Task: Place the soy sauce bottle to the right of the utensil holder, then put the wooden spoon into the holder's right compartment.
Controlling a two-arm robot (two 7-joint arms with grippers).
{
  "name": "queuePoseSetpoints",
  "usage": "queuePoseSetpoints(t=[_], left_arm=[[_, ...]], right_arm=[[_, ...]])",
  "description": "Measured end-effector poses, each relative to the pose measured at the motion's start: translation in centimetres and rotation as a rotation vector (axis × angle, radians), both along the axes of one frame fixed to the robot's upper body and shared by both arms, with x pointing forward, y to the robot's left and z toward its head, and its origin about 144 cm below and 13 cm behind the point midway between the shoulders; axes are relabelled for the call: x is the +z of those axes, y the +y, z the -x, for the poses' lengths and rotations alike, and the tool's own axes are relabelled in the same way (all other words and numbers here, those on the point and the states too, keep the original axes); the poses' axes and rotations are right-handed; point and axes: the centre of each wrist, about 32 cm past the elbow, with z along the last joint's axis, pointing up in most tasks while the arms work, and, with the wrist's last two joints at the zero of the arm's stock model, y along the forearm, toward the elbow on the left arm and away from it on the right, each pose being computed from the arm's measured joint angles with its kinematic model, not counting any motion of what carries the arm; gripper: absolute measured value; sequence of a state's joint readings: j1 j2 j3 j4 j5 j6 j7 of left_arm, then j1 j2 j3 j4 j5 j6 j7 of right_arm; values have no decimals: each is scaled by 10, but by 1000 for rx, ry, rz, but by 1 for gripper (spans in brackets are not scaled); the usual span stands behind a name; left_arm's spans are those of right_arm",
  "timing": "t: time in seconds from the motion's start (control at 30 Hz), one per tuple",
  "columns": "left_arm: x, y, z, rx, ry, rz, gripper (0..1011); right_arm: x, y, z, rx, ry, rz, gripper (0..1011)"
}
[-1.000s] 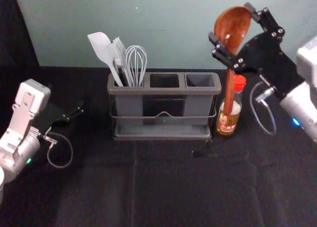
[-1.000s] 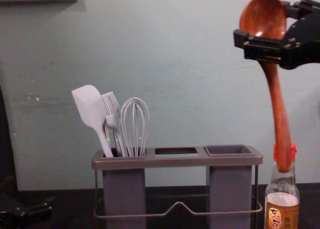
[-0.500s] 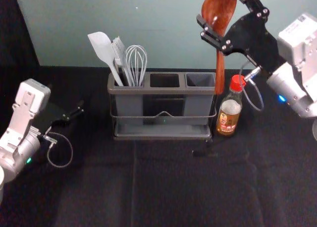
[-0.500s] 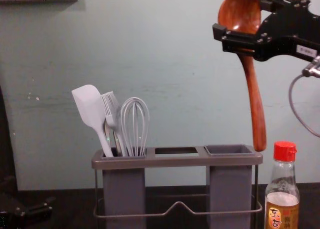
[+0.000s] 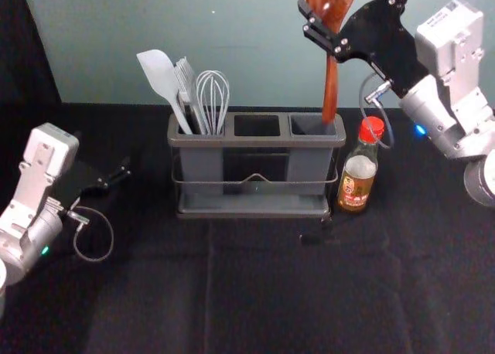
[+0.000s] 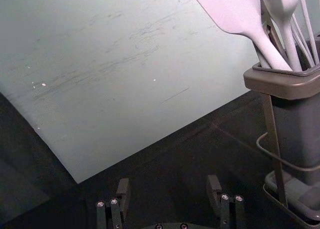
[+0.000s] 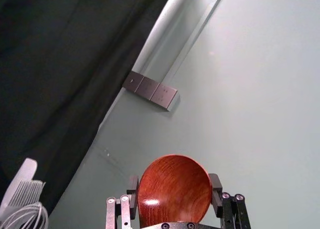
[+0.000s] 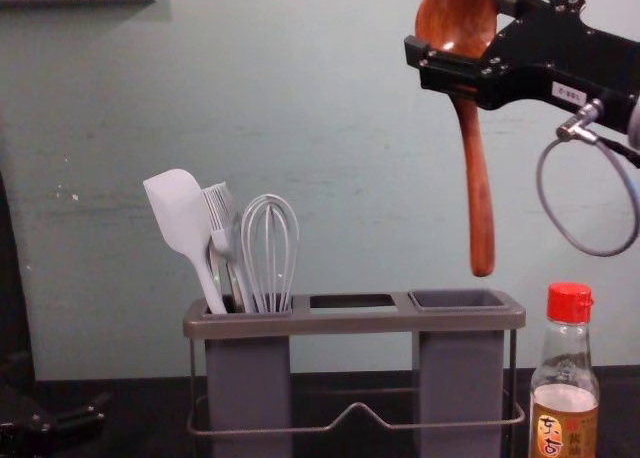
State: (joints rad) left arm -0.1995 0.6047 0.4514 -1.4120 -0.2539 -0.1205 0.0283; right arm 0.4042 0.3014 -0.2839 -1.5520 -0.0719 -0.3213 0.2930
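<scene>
Simply lower the spoon point(image 8: 474, 168), held near-upright by its bowl point(image 8: 456, 16) in the right gripper point(image 7: 174, 185), handle-down above the right compartment point(image 8: 460, 373).

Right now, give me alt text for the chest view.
The right gripper grasps a wooden spoon by the bowl, handle hanging above the right compartment of the utensil holder. A soy sauce bottle stands right of the holder; spatula, brush and whisk occupy its left compartment. The left gripper is lower left.
</scene>
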Motion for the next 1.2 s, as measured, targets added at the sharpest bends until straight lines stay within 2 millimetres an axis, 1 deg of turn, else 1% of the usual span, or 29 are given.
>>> queuePoseSetpoints(t=[0.2,0.6,0.97,1.2], left_arm=[[0,0,0,0,0,0,1005],[0,0,0,0,0,0,1005],[0,0,0,0,0,0,1005],[0,0,0,0,0,0,1005]], right_arm=[[-8,8,-8,-8,-21,-16,856],[-22,12,-17,-23,-26,-32,856],[-39,14,-19,-32,5,-38,856],[-52,15,-17,-31,29,-35,856]])
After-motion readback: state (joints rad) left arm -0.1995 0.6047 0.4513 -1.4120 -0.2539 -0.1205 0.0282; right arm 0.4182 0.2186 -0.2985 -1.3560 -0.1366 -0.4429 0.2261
